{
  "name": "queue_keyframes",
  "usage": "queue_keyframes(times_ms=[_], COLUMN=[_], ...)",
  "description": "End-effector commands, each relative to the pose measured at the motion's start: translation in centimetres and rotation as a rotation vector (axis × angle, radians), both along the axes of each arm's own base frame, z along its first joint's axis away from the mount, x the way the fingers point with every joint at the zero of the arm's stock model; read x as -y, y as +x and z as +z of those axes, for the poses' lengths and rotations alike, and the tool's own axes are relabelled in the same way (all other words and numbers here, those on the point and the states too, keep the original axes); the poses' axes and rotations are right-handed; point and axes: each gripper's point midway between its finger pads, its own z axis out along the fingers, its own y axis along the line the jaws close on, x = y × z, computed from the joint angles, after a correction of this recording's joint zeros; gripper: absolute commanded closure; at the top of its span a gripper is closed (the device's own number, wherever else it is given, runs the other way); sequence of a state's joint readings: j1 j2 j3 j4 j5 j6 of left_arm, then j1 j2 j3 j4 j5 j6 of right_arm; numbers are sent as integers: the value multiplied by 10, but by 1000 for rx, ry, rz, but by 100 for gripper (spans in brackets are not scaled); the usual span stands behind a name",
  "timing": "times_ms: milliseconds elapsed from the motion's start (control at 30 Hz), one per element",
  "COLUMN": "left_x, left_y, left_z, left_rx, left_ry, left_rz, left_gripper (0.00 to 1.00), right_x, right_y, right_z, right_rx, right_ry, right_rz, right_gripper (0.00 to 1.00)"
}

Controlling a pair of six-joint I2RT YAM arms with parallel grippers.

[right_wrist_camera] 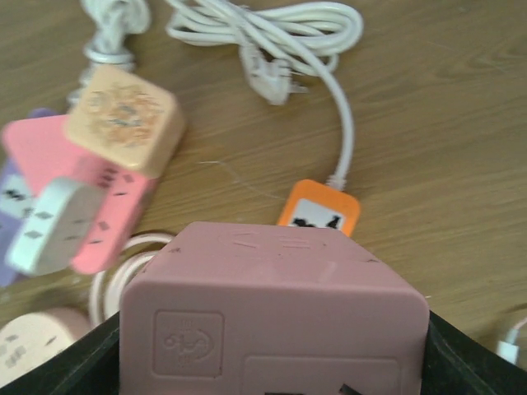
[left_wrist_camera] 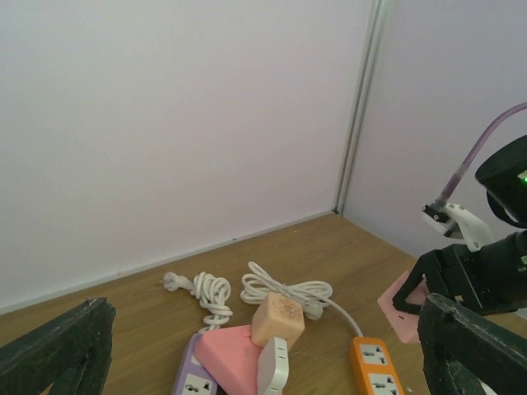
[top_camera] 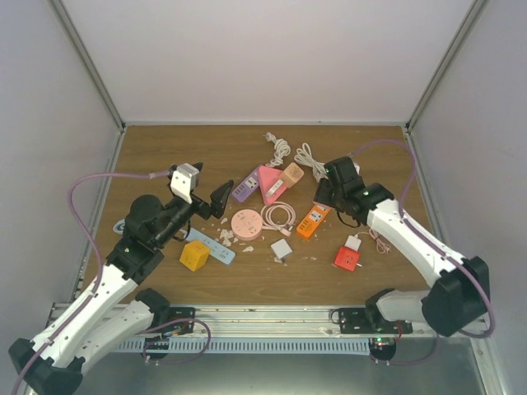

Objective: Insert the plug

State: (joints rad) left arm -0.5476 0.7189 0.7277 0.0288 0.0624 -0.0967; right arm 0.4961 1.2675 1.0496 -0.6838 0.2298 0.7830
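**Now: plug in the right gripper, over the orange strip**

The plug (right_wrist_camera: 272, 313), a pink moulded block, sits clenched between the jaws of the right gripper (top_camera: 328, 193), which press on its two flat sides. It hangs over the far end of the orange strip (right_wrist_camera: 319, 210). It does not touch the strip, and its pins are hidden.

It looks rigid, light and smooth-skinned, so it will likely not flex, but it could twist or slide in the jaws if pushed off-axis. The flat sides are the sensible hold, low enough to steady it yet clear of the pin face.

A white cord (right_wrist_camera: 346, 123) runs from the strip's far end to a coil beyond it. A peach cube (right_wrist_camera: 123, 119) lies just left of that end.

The left gripper (top_camera: 212, 204) is well to the left of the strip, raised off the worktop (top_camera: 165, 148), jaws released wide with nothing between them.
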Motion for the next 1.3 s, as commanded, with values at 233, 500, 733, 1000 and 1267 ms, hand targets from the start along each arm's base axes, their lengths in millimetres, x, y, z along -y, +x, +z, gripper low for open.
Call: queue_keyframes(times_ms=[233, 500, 733, 1000, 1267], left_x=[1, -10, -17, -18, -19], left_y=[15, 18, 18, 18, 19], left_z=[1, -3, 0, 0, -2], left_rx=[33, 17, 23, 17, 10], left_ry=[0, -24, -37, -46, -46], left_rz=[16, 63, 87, 89, 90], left_gripper=[1, 1, 1, 1, 1], right_x=[28, 34, 33, 32, 37], right_y=[36, 44, 47, 45, 38], right_z=[-46, -69, -72, -82, -95], right_rx=[-135, -175, -187, -225, -276], right_ry=[-113, -118, -100, -91, -109], right_rz=[-134, -247, -296, -325, -362], right_gripper=[57, 61, 62, 62, 62])
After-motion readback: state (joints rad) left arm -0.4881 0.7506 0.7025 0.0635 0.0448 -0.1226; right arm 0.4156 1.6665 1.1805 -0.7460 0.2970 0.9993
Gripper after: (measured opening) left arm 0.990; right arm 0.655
